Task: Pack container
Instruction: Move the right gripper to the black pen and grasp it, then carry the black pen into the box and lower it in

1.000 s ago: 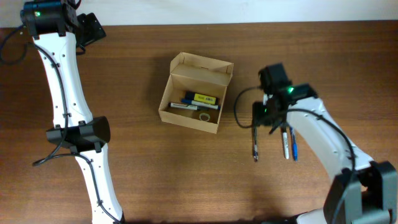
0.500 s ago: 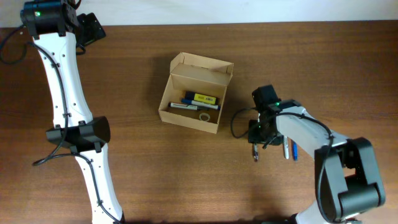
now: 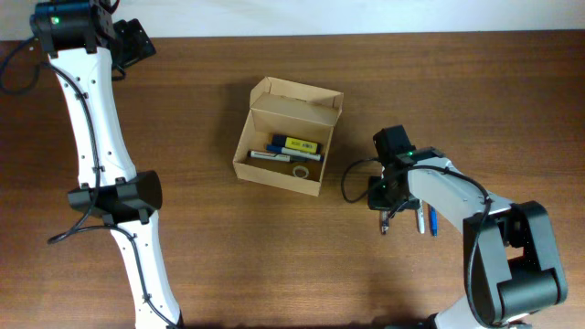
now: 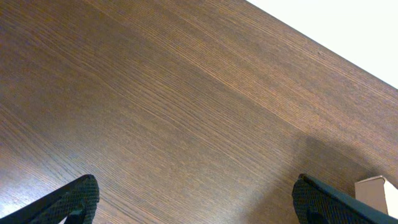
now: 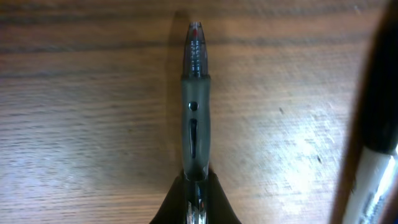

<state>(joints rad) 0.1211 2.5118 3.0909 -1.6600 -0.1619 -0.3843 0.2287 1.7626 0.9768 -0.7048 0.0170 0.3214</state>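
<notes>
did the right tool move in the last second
Yes. From overhead, the right tool has shifted toward the table's near edge relative to the container, now shut on the grey pen.

The container [image 3: 274, 175] sits mid-table [image 3: 201, 238], its lid flap [image 3: 297, 96] standing at the far side. Inside lie several pens [image 3: 274, 146], with a small roll [image 3: 300, 170] at the near wall. Well right of the container, a pen [image 5: 195, 93] is clamped in the right gripper [image 5: 196, 193], and two markers [image 3: 420, 219] lie just right of it.
</notes>
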